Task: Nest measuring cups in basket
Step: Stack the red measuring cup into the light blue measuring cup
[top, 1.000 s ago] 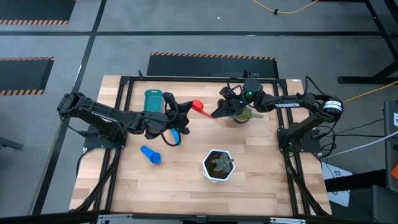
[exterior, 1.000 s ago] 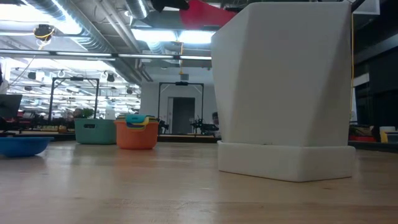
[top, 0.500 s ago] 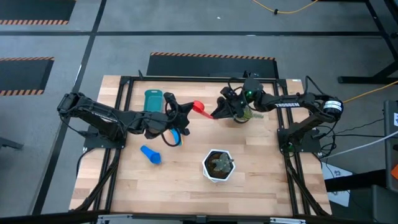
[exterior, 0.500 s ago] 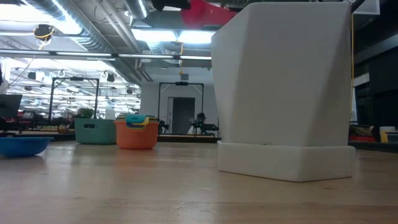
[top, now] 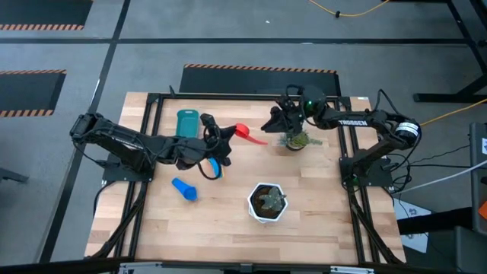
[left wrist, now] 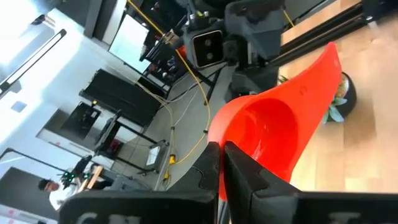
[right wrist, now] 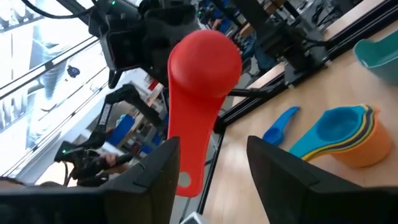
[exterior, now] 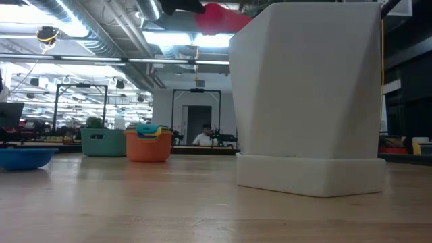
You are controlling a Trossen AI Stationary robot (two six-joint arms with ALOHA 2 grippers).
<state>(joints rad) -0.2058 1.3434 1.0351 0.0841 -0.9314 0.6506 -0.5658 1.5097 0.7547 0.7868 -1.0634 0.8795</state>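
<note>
High view: red cup (top: 244,131) at left tool (top: 226,137).

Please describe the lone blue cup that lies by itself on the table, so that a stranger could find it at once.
Start from the white hexagonal plant pot near the front of the wooden table. Toward the left arm's side lies a small dark blue plastic measuring cup, alone on bare wood. Unlike the stacked cups, it is not nested in anything.

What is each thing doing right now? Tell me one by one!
red cup: held in the air by the left pincer, which is shut on its rim.
right pincer: open, empty, drawn back clear of the red cup's handle.
nested cups: stacked on the table.
dark blue cup: lying alone.
basket: upright.
</note>
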